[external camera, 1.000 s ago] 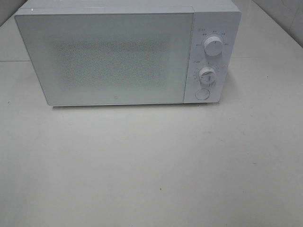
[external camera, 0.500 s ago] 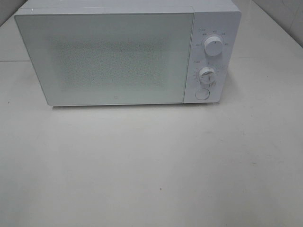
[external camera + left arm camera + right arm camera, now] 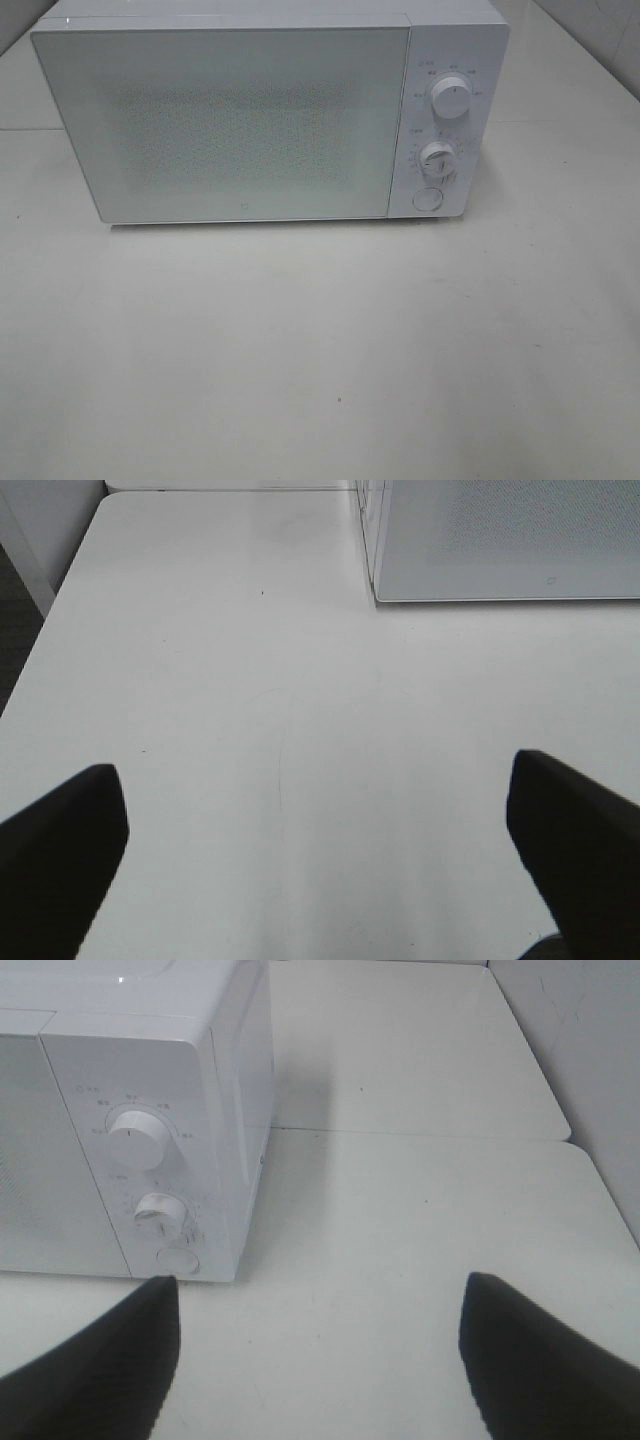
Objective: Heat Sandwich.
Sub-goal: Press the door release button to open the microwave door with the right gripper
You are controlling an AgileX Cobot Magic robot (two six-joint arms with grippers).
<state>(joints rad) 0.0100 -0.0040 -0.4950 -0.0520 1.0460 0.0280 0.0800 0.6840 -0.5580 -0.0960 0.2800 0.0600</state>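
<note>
One white tabletop (image 3: pixel 320 350) carried all | microwave (image 3: pixel 270 115) stood at the far side, door (image 3: pixel 220 125) shut | left tool (image 3: pixel 312 768) spread wide, gripping nothing, near the microwave's left corner | right tool (image 3: pixel 322 1282) spread wide, gripping nothing, near its right end | upper knob (image 3: pixel 452 100), lower knob (image 3: pixel 438 160), round button (image 3: pixel 427 199) on right panel (image 3: pixel 475 130) | sandwich: place could not be told

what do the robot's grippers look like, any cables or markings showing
Only the finger ends show, in the wrist views. The left gripper and right gripper each have two plain black fingers, broad and tapering to blunt tips. No cables, markings or arm links are visible.
</note>
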